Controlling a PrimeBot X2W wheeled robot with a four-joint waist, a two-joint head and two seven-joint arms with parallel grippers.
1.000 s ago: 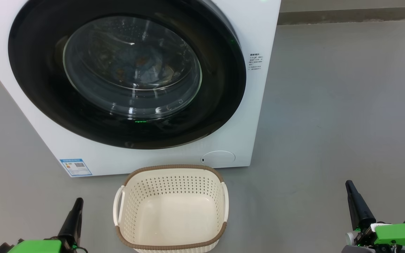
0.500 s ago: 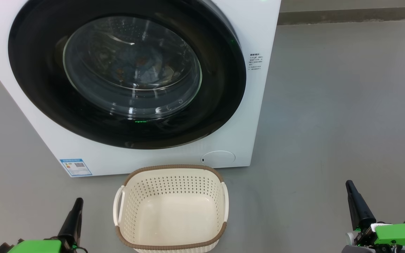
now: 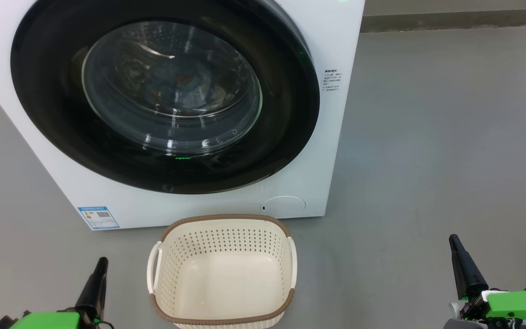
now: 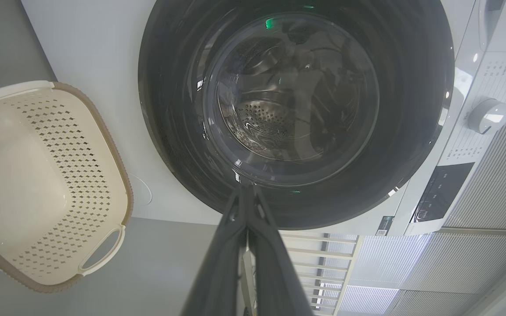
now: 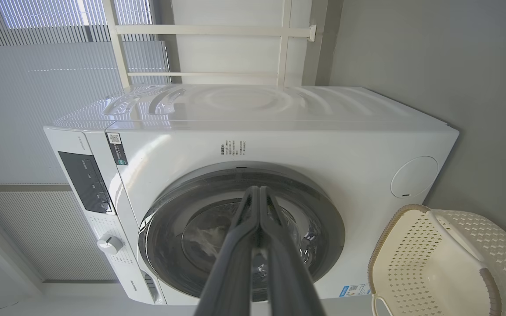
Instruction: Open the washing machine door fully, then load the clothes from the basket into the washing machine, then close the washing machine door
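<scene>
- Across the last second nothing shifts: the head view matches the earlier pictures, with machine, basket and both arms in the same places.
- The washing machine door point(image 3: 107, 169) sits flush against the white front of the washing machine point(image 3: 199, 205), so it looks closed.
- The clothes point(image 3: 185, 87) show as bluish fabric with orange-brown spots behind the glass bowl, inside the drum.
- The basket point(image 3: 224, 218) stands on the grey floor point(image 3: 427, 160) just in front of the machine, near the robot. Its inside is bare.
- The left gripper point(image 3: 102, 262) rests low at the near left, fingers pressed together and holding nothing.
- The right gripper point(image 3: 454, 240) rests low at the near right, well apart from the basket. Its fingers are also pressed together and empty.
- Judgement: with the load in the drum, the basket empty and the door shut, the task appears finished. The stillness suggests the arms are parked, not preparing another move.
</scene>
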